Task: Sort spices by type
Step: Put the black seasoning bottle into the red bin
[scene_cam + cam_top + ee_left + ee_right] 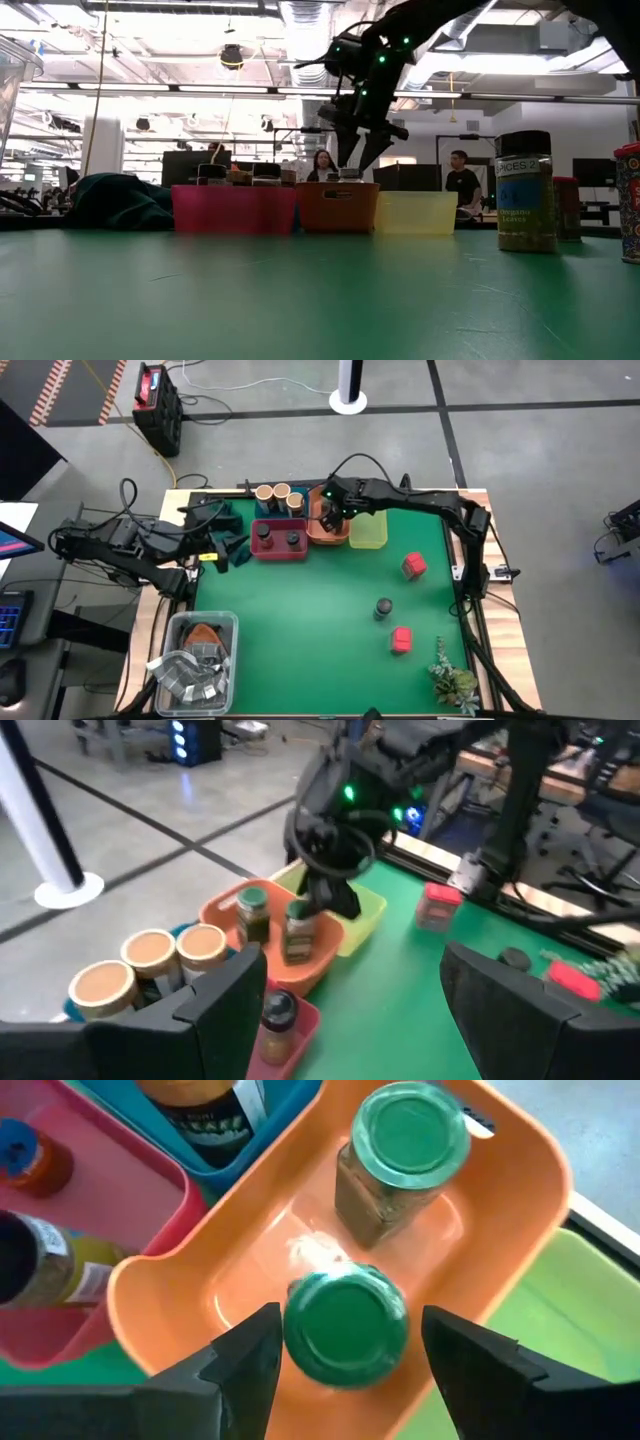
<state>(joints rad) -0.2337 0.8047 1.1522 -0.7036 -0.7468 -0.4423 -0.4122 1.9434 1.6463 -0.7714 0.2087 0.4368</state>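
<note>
In the orange tray [318,532] two green jars [346,1326] stand, right gripper [345,1355] spread above; three spices [414,566] left on table

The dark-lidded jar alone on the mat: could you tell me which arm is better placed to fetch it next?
Probably the right. Its gripper hangs over the orange tray, fingers spread beside a green-lidded jar, and the dark-lidded jar stands on that arm's side. The left gripper waits by the table's left edge.

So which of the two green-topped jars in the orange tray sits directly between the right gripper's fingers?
The nearer green-topped jar, framed by the right gripper; the other jar stands clear at the orange tray's far end.
</note>
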